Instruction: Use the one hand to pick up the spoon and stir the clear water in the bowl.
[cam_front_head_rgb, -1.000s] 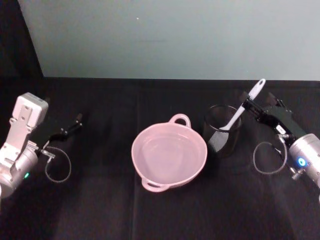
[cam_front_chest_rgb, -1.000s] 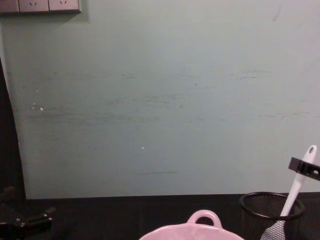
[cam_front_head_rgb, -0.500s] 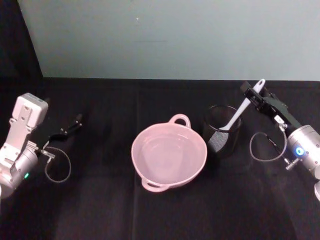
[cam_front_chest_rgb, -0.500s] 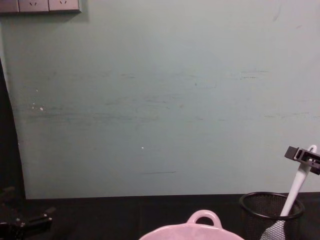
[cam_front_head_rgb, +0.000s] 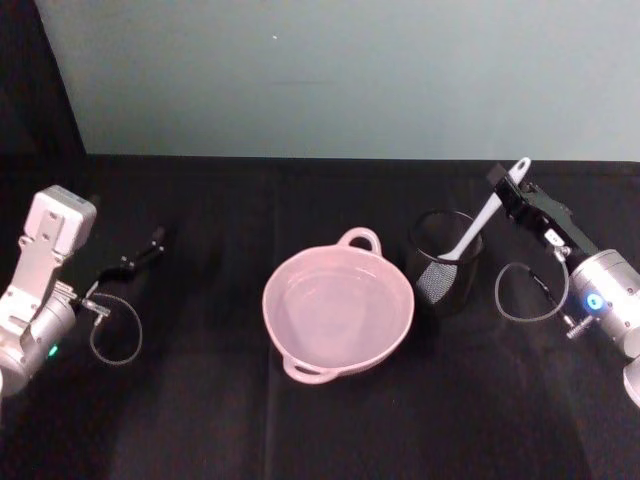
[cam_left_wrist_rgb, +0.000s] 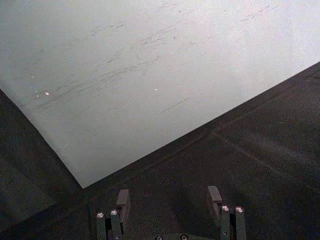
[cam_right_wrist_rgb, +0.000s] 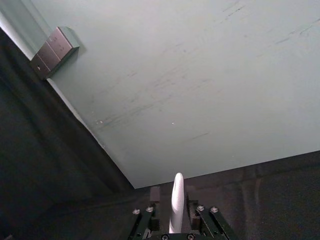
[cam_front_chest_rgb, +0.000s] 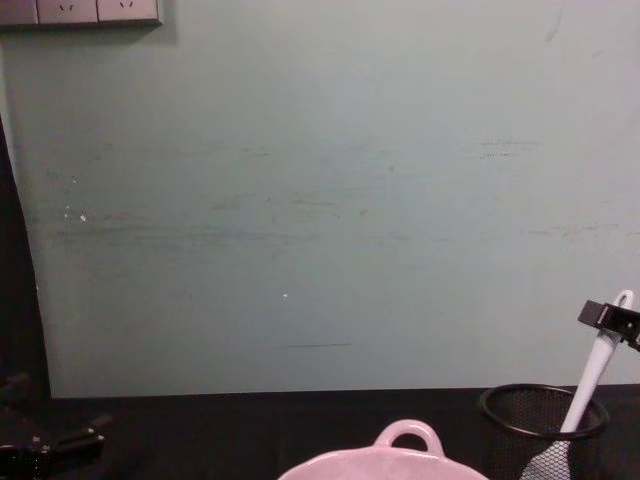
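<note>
Cut off by the chest view's lower edge: most of the pink bowl (cam_front_chest_rgb: 380, 465) and the base of the black mesh cup (cam_front_chest_rgb: 510, 430). Hidden behind the mesh and dim at best: the flat head of the white spoon (cam_front_head_rgb: 478, 222), leaning in that cup just right of the bowl on the black counter (cam_front_head_rgb: 300, 430). Hard to make out from above: the clear water in the bowl.

Moved slightly up the handle since 1 second ago, already near the holed end, then barely shifted over the last 0.5 second. Spoon, cup and bowl unmoved throughout.

Right hand (cam_front_head_rgb: 509, 186) now astride the upper handle, its 2 fingers set narrowly apart with the handle between them and a dark gap showing on 1 side; not clamped, spoon resting in the cup. Left hand (cam_left_wrist_rgb: 169, 200) parked low over the counter's left side, well apart from the bowl, spread wide and holding nothing.
</note>
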